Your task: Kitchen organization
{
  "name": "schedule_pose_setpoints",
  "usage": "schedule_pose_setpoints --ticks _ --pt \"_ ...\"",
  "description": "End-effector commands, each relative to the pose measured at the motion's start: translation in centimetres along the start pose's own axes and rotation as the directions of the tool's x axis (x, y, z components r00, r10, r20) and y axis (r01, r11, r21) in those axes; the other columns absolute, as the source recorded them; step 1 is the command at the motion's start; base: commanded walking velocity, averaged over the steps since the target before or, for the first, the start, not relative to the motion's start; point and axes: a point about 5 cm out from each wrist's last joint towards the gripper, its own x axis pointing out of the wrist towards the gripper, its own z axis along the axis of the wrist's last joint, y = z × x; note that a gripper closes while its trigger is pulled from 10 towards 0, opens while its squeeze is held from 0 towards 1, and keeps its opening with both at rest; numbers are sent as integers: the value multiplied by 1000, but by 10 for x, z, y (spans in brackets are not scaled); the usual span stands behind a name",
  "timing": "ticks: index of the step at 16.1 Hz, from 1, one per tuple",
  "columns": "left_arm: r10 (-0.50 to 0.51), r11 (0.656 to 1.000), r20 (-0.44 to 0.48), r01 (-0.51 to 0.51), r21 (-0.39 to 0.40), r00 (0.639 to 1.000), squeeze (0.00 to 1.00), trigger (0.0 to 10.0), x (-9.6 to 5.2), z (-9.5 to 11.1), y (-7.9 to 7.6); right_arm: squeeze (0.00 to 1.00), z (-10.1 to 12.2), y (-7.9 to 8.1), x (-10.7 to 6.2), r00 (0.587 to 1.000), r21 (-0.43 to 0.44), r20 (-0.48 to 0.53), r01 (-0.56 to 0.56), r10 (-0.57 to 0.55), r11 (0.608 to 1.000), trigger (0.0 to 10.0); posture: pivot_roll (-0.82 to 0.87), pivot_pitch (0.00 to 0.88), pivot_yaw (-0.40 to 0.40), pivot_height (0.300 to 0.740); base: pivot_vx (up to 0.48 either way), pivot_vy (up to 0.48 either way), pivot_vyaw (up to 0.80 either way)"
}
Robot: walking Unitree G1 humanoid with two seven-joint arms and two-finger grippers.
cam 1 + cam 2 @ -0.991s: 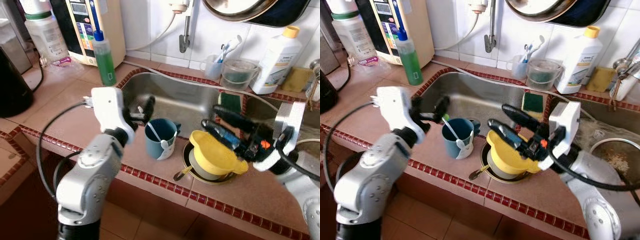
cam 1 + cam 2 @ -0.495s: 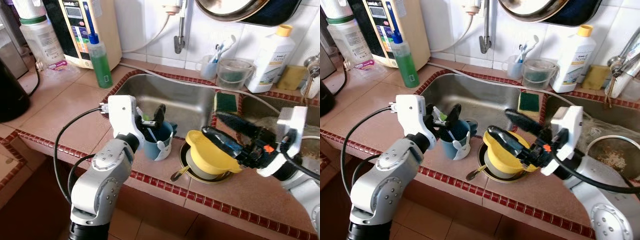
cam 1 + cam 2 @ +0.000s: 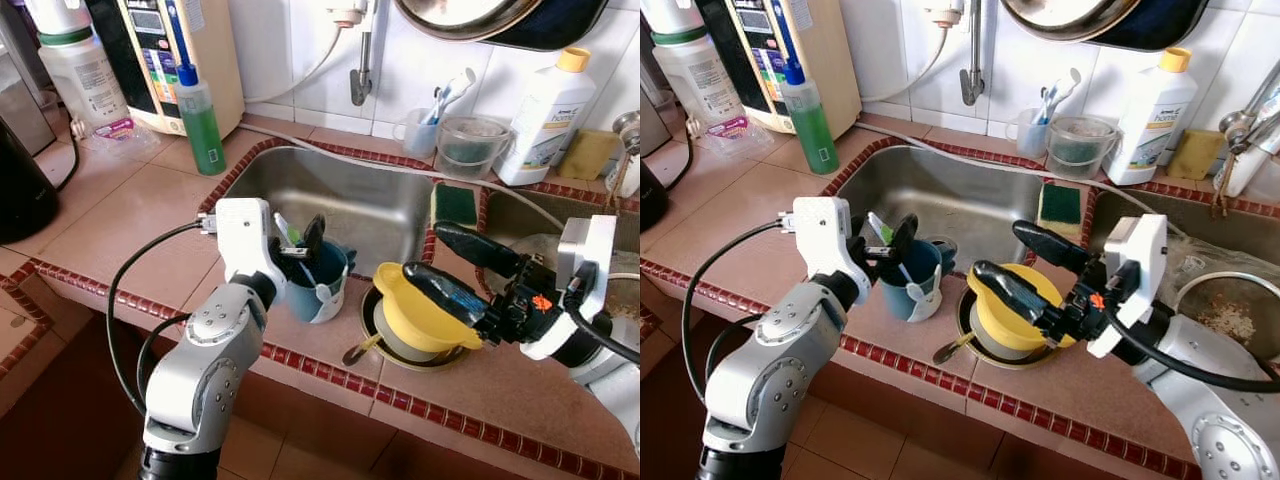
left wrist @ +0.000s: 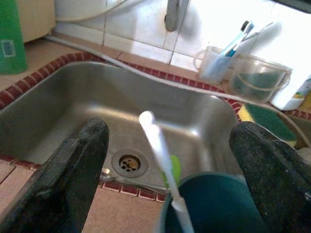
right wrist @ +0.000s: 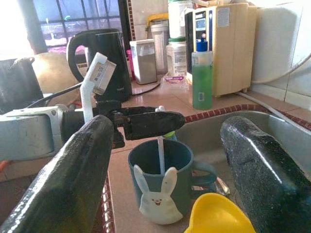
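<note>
Near the middle of the head views, the blue mug [image 3: 318, 283] with a white rabbit face stands on the tiled counter edge beside the steel sink [image 3: 350, 200]. The left gripper [image 3: 296, 236] hovers at its rim, fingers spread wide around the white spoon handle [image 4: 160, 150], gripping nothing. Right of centre, the right gripper [image 3: 1025, 262] hangs with its fingers apart over the yellow bowl [image 3: 1015, 310], possibly just touching it; contact is unclear

walls — white tile [image 3: 300, 40] | counter — terracotta tile [image 3: 130, 215] | window [image 5: 73, 19] — daylight
</note>
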Motion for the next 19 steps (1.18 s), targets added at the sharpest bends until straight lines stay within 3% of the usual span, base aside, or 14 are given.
schedule_pose_setpoints --ticks 1,6,8,9,10,19 --pt "21 1000 -14 -21 -7 1000 0 10000 0 -5 3 0 7 5 -1 1000 -22 4 -26 26 999 10000 -225 80 57 740 0 0 0" --pt "55 997 -48 -57 -46 997 0 10000 2 -14 6 0 9 6 -2 1000 -24 -2 -28 28 999 10000 -234 88 56 740 0 0 0" --pt "41 990 -60 -49 -130 997 0 10000 4 -18 8 0 10 6 -3 1000 -27 -3 -26 26 999 10000 -237 88 57 740 0 0 0" --pt "38 987 -56 -47 -156 998 0 4667 4 -18 9 0 11 7 -3 1000 -27 -3 -27 27 999 10000 -238 89 58 740 0 0 0" --pt "37 983 -41 -44 -177 998 0 0 5 -17 11 0 11 8 -4 1000 -27 -6 -30 30 999 10000 -243 91 59 740 0 0 0" --pt "30 984 14 -27 -174 999 0 0 9 -6 13 0 12 12 -7 999 -22 -18 -41 40 999 10000 -249 95 64 740 0 0 0"
